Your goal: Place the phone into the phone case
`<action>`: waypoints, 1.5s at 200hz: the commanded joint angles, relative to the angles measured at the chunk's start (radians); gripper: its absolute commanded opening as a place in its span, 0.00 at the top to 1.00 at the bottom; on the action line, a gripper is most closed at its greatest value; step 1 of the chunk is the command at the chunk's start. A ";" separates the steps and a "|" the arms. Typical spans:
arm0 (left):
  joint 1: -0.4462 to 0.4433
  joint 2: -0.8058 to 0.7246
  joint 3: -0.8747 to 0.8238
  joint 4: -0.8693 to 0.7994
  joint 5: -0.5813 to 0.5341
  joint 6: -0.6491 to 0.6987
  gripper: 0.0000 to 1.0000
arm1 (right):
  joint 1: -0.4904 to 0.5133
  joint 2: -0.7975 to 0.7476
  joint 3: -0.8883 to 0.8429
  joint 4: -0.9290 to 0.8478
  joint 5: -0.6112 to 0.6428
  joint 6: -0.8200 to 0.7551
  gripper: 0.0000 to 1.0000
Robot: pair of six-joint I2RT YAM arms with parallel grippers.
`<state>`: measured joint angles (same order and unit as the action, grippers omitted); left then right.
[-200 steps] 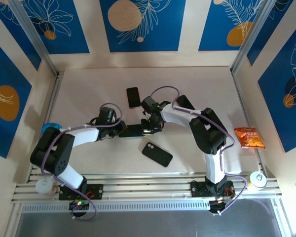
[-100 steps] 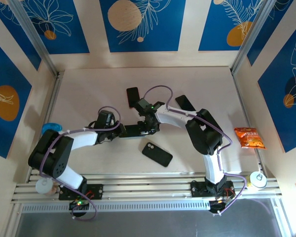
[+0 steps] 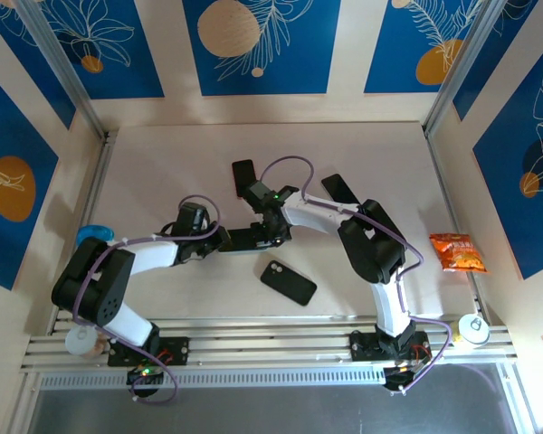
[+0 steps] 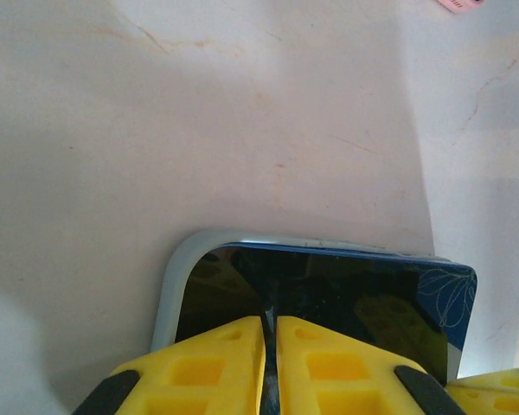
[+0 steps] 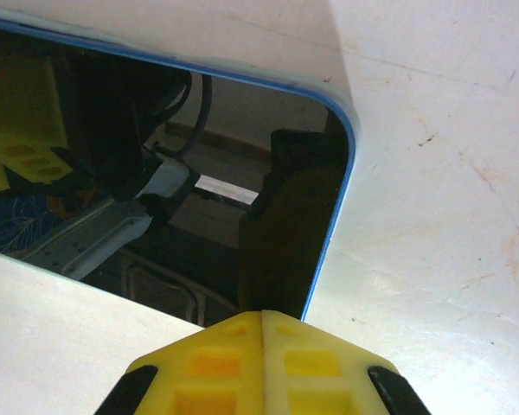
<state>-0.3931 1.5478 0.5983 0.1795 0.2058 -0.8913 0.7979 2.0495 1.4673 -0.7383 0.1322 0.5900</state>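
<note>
The phone [image 3: 247,238] lies flat mid-table, screen up, between both grippers. A pale blue rim, the phone case [image 4: 169,294], wraps its edges; the same blue rim [image 5: 350,130] shows around the glossy screen [image 5: 199,173] in the right wrist view. My left gripper [image 3: 222,240] is shut apart from a thin slit and rests its yellow tips on the screen's left end [image 4: 329,285]. My right gripper [image 3: 273,231] is shut, with its tips [image 5: 261,316] on the phone's long edge near the right corner. Neither gripper pinches the phone.
A black phone [image 3: 243,177] lies behind the work spot and another [image 3: 338,188] to the back right. A black one with a camera lens [image 3: 288,282] lies in front. An orange snack bag [image 3: 459,252] sits at the right edge, a blue object [image 3: 92,233] at the left.
My right gripper has turned a little. The left gripper has slid slightly left. Both stay shut on top of the phone.
</note>
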 commanded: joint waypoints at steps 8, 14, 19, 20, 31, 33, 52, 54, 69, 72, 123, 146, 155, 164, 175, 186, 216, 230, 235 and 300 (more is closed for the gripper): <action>0.021 0.037 0.014 -0.094 0.019 0.009 0.84 | 0.073 0.200 -0.084 -0.079 -0.116 0.014 1.00; 0.022 0.041 0.020 -0.100 0.022 0.012 0.84 | 0.073 0.205 -0.081 -0.084 -0.118 0.013 1.00; 0.023 0.044 0.024 -0.104 0.023 0.015 0.84 | 0.073 0.209 -0.078 -0.087 -0.121 0.013 1.00; 0.023 0.045 0.024 -0.105 0.023 0.016 0.84 | 0.073 0.209 -0.077 -0.087 -0.121 0.012 1.00; 0.026 0.053 0.032 -0.112 0.029 0.018 0.84 | 0.074 0.221 -0.066 -0.102 -0.127 0.011 1.00; 0.027 0.054 0.032 -0.113 0.031 0.018 0.84 | 0.073 0.224 -0.063 -0.105 -0.127 0.011 1.00; 0.037 0.073 0.036 -0.109 0.048 0.018 0.84 | 0.073 0.252 -0.038 -0.133 -0.139 0.009 1.00; 0.038 0.075 0.037 -0.108 0.050 0.018 0.84 | 0.072 0.255 -0.036 -0.136 -0.140 0.008 1.00; 0.052 0.098 0.042 -0.099 0.069 0.018 0.84 | 0.073 0.264 -0.018 -0.144 -0.151 0.010 1.00; 0.055 0.103 0.044 -0.097 0.073 0.018 0.84 | 0.073 0.266 -0.013 -0.146 -0.153 0.012 1.00; 0.079 0.144 0.089 -0.074 0.116 0.020 0.84 | 0.066 0.251 0.056 -0.193 -0.180 0.039 1.00; 0.080 0.134 0.116 -0.104 0.109 0.033 0.84 | 0.060 0.231 0.055 -0.202 -0.181 0.057 1.00; 0.079 0.128 0.124 -0.121 0.100 0.040 0.85 | 0.060 0.223 0.051 -0.199 -0.175 0.060 1.00; 0.080 0.121 0.129 -0.136 0.092 0.048 0.84 | 0.057 0.219 0.050 -0.196 -0.173 0.060 1.00; 0.079 0.118 0.132 -0.144 0.087 0.060 0.84 | 0.057 0.218 0.048 -0.190 -0.160 0.060 1.00; 0.082 0.120 0.136 -0.153 0.086 0.071 0.85 | 0.056 0.221 0.047 -0.186 -0.147 0.057 1.00; 0.082 0.130 0.127 -0.138 0.086 0.077 0.85 | 0.056 0.241 0.032 -0.162 -0.128 0.042 1.00; 0.082 0.131 0.113 -0.124 0.082 0.072 0.85 | 0.060 0.260 0.015 -0.150 -0.127 0.036 1.00; 0.082 0.130 0.107 -0.122 0.080 0.069 0.85 | 0.061 0.264 0.008 -0.147 -0.132 0.035 1.00; 0.081 0.137 0.066 -0.075 0.045 0.051 0.85 | 0.070 0.274 -0.143 -0.034 -0.154 -0.010 1.00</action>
<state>-0.3180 1.6363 0.6998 0.0868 0.3588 -0.8471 0.7986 2.0991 1.5307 -0.8055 0.1238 0.6037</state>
